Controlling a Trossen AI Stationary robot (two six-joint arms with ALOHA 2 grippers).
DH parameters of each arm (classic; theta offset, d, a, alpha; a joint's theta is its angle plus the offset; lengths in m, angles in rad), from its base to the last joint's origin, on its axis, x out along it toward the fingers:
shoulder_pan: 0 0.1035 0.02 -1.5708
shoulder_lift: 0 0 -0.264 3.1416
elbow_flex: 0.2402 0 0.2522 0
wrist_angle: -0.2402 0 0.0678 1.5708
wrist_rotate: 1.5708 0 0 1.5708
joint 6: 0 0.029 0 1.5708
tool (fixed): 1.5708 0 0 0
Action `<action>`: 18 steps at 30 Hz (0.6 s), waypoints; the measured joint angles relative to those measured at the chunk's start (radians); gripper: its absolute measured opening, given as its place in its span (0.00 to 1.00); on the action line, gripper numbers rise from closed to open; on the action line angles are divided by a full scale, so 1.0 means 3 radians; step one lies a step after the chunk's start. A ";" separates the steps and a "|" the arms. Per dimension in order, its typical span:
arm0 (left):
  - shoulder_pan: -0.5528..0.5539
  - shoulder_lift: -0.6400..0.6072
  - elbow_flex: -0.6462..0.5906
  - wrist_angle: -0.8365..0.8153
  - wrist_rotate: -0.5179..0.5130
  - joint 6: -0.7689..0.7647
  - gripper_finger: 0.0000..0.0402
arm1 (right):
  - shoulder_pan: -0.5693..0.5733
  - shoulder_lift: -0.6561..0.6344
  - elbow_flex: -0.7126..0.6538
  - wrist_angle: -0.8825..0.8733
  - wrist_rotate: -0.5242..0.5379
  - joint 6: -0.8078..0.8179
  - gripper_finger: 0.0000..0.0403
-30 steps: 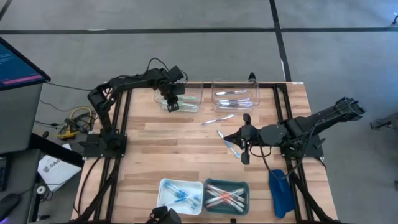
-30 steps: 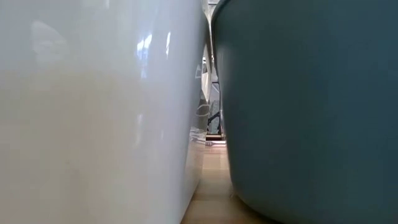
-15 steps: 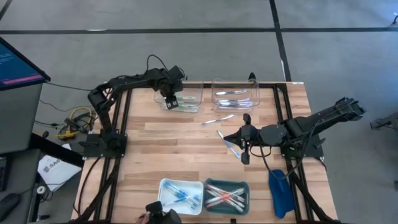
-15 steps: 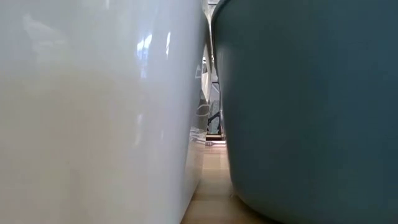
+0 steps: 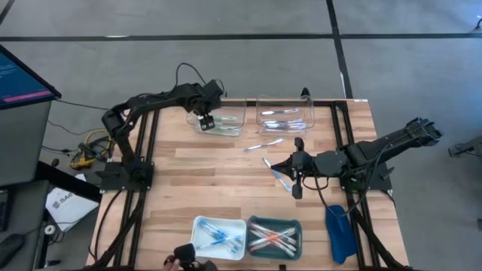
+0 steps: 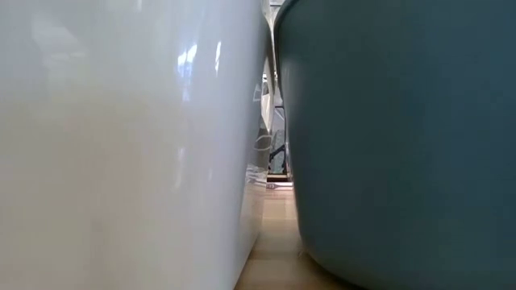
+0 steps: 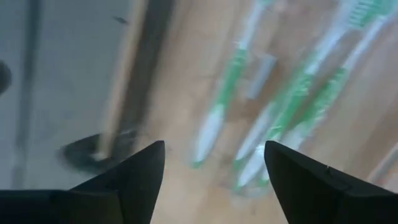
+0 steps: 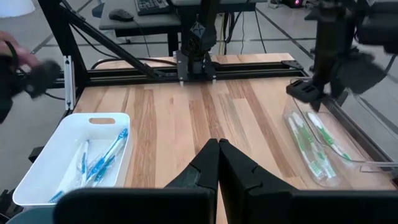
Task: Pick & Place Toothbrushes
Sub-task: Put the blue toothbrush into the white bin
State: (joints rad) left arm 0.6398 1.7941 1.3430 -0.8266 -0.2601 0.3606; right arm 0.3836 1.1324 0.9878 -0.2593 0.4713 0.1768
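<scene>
1. The wooden surface point(image 5: 226, 181) carries everything: two clear trays at the far edge, and a white bin point(image 5: 219, 235) and a teal bin point(image 5: 276, 235) at the near edge.
2. The left fingers point(image 5: 205, 119) are seen spread apart and holding nothing, hovering over the clear tray point(image 5: 226, 120) that holds the green toothbrushes point(image 7: 292, 118). These lie directly beneath and ahead of the fingertips.
3. The right fingers point(image 8: 217, 155) are clenched together on nothing visible, near mid-surface; loose toothbrushes point(image 5: 280, 175) lie just beside them.
4. The step in hand is judged to be a release into the tray. It would be done well if the left fingers were lifted straight up, clear of the tray wall, so no brush is dragged out.
5. The high view gives the whole layout, but little of the brushes' colour. The left wrist view shows green handles lying roughly parallel. The right wrist view shows blue toothbrushes point(image 8: 102, 158) in the white bin. In the low view, only the two bin walls are shown.
</scene>
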 joint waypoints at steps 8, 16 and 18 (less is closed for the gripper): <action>-0.0043 -0.0614 0.0001 0.0312 -0.0176 0.0078 0.67 | 0.0000 0.0000 -0.0001 -0.0094 -0.0001 0.0000 0.00; -0.0317 -0.1207 0.0001 0.0909 0.0290 -0.0125 0.67 | 0.0001 0.0000 -0.0001 -0.0088 -0.0001 0.0034 0.00; -0.0409 -0.1304 0.0001 0.1018 0.0414 -0.0228 0.67 | 0.0005 0.0000 -0.0001 -0.0085 -0.0002 0.0131 0.00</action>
State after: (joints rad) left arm 0.5172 1.4028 1.3434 -0.5210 -0.1358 0.2922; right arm 0.3849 1.1324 0.9874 -0.2848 0.4708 0.2161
